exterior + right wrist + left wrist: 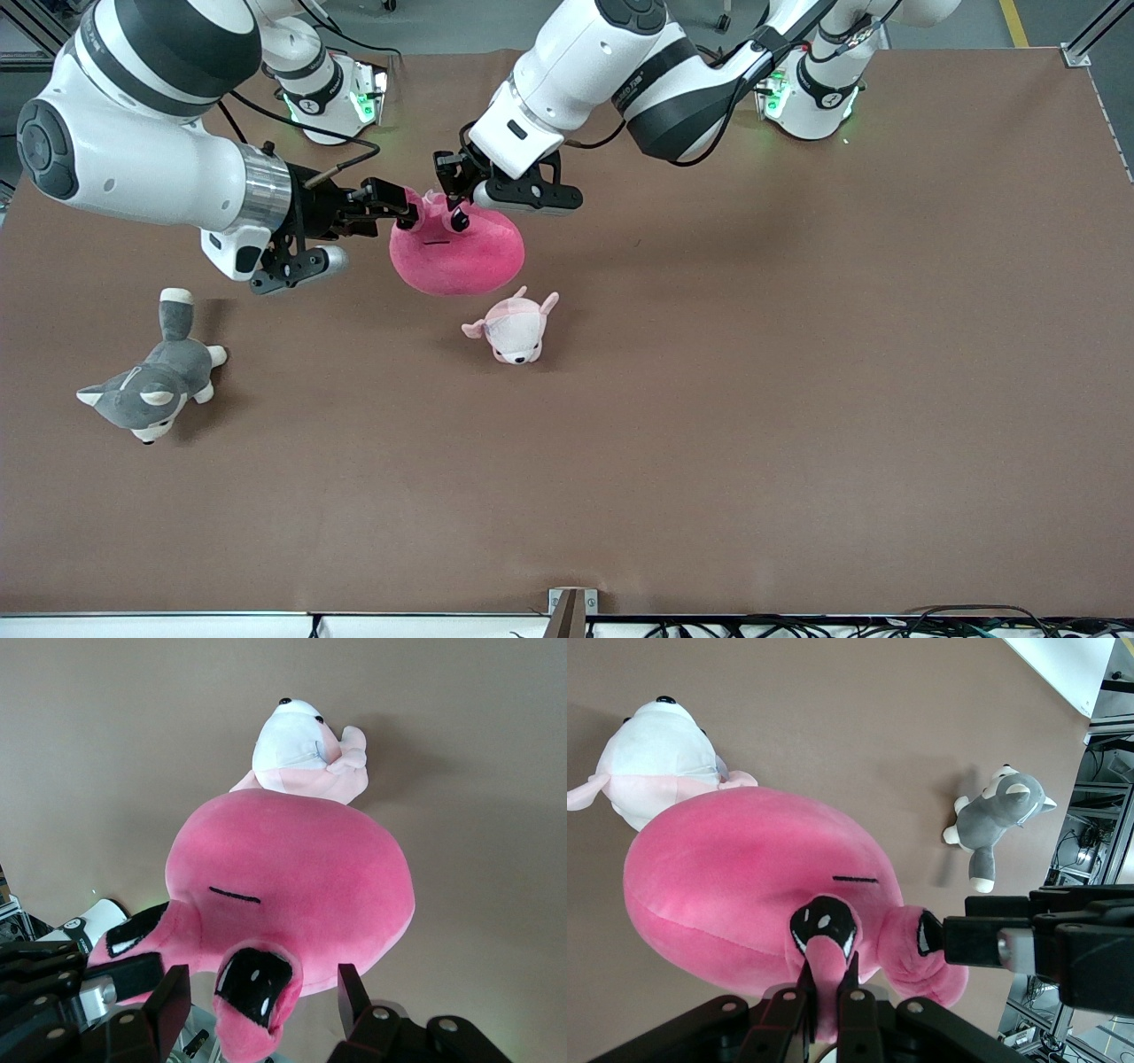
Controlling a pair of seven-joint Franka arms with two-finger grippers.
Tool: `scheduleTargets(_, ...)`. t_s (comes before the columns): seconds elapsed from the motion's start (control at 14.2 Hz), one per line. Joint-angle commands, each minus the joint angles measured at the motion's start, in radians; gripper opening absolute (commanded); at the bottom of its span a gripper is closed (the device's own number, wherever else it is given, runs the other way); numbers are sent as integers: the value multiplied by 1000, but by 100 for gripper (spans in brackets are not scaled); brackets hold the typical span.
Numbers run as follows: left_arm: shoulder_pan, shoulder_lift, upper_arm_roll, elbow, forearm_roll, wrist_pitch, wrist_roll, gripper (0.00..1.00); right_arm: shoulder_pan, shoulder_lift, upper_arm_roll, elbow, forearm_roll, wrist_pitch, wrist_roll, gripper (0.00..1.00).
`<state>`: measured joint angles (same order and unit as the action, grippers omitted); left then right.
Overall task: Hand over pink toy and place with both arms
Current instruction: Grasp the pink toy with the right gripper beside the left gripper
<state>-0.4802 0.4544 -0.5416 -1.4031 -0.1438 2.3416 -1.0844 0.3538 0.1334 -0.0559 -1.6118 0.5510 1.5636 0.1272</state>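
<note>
The pink toy (461, 252) hangs over the middle of the table, nearer the arm bases than a small pale plush. My left gripper (454, 213) is shut on one of its eye nubs; in the left wrist view (829, 964) the nub is pinched between the fingers, with the toy's body (744, 886) hanging from it. My right gripper (409, 213) is open around the other eye nub. In the right wrist view (261, 976) its fingers stand wide on either side of that nub of the toy (292, 877), without touching it.
A small pale pink-and-white plush (514, 330) lies on the brown table (797, 354) just nearer the front camera than the toy. A grey-and-white husky plush (151, 390) lies toward the right arm's end.
</note>
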Motion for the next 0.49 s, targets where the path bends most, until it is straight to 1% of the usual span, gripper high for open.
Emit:
scheduleTargets(0.0,-11,6,6,21,7,1,-17,1,5,-1,-4,3,-14,-11,5,76)
scheduleTargets(0.42,-11,3,6,21,7,1,-15,1,37,-3,-4,-2,-22,-33,11,76)
